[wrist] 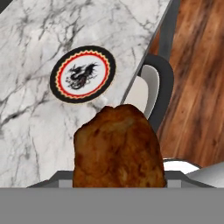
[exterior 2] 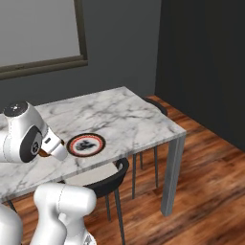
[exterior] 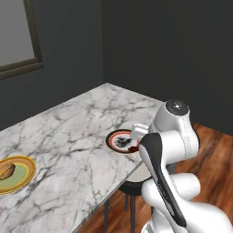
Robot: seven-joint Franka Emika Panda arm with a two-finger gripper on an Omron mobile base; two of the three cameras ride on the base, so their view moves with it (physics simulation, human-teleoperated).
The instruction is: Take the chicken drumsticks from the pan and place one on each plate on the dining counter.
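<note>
A golden-brown drumstick [wrist: 118, 148] is held close in front of the hand camera, with my gripper [exterior 2: 50, 149] shut on it; the fingers show on either side of the meat. It hangs over the dining counter [exterior: 77, 132] near its front edge, a little short of the red-brown rimmed plate [wrist: 83, 74] [exterior: 121, 140] [exterior 2: 86, 144], which has nothing on it. The second drumstick [exterior: 6, 171] lies on the yellow-rimmed plate [exterior: 23, 178] at the counter's left end. The pan is out of view.
A black stool with a pale seat [wrist: 146, 89] [exterior 2: 103, 177] is tucked under the counter's front edge, just below the gripper. Wooden floor [exterior 2: 201, 191] lies to the right, and dark walls and a window [exterior 2: 38, 28] stand behind the counter.
</note>
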